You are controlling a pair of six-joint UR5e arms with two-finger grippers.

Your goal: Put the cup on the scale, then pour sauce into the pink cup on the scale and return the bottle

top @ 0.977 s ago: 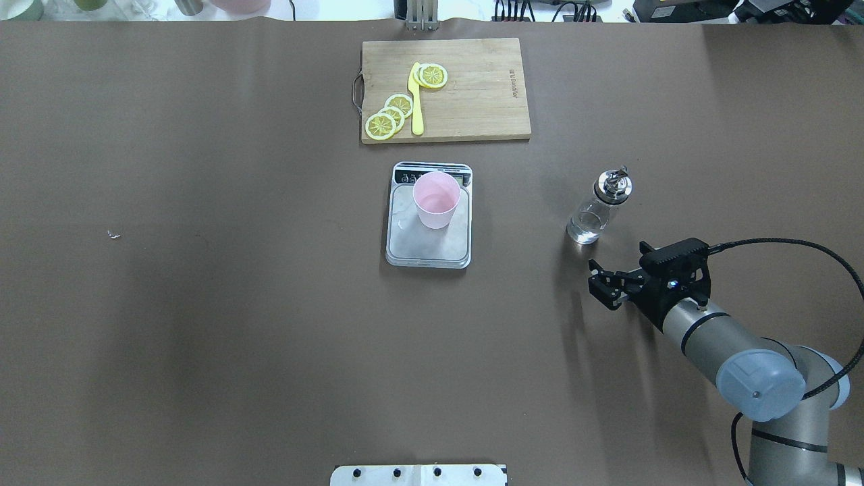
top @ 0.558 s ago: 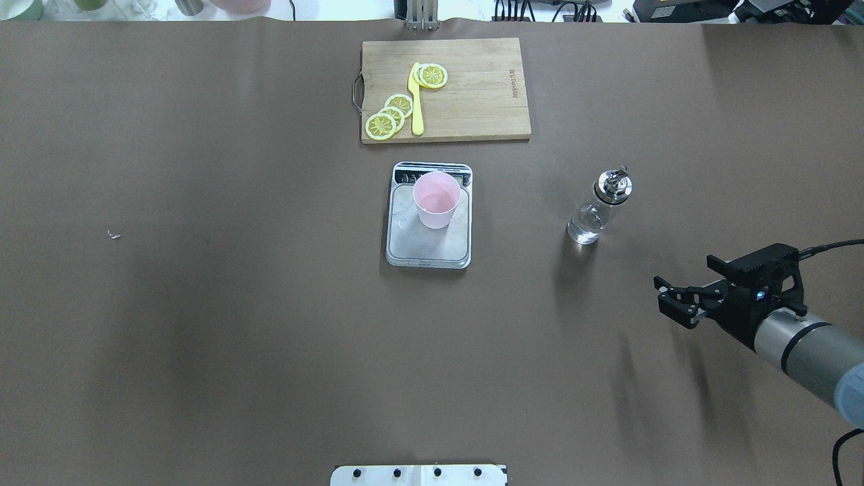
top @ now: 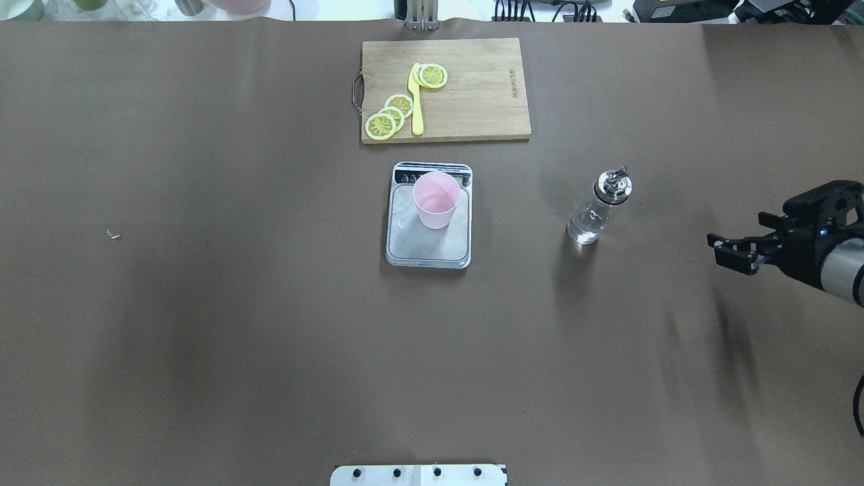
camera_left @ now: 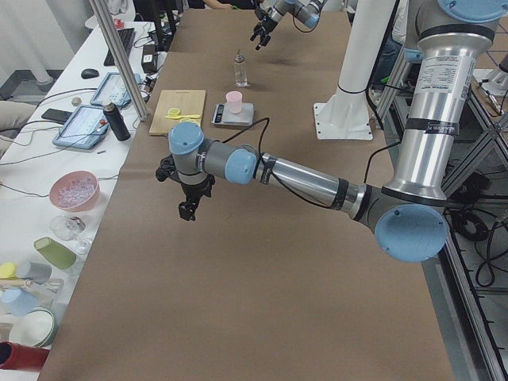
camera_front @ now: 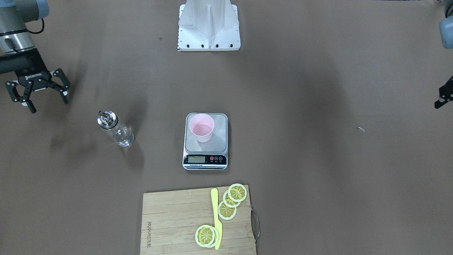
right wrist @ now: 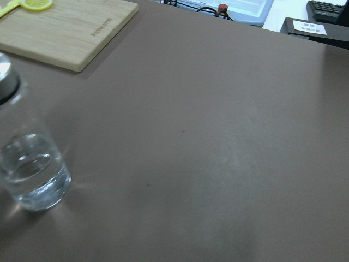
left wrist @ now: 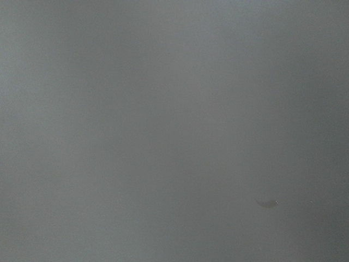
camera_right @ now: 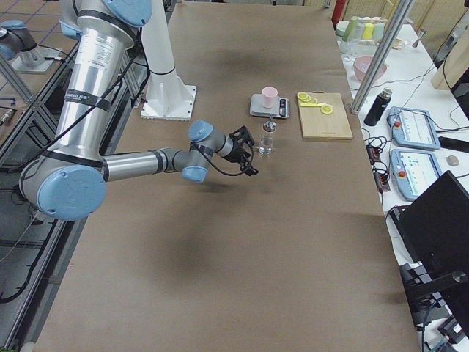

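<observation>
We see the pink cup [top: 437, 199] standing upright on the steel plate of the scale [top: 427, 253], mid-worktop [top: 202, 324]. The glass bottle [top: 597, 210] stands upright on the worktop to the robot's right of the scale, well apart from it, with clear liquid in its base. The right hand [camera_front: 49, 102] hangs farther right, fingers spread and holding nothing, clear of the bottle. The left hand [camera_front: 443, 95] is cut off at the edge of the front view; it is empty, but we cannot tell whether it is open or closed. Beyond the scale lies a wooden board [top: 472, 101] with lemon slices [top: 388, 116] and a yellow knife [top: 416, 101]
</observation>
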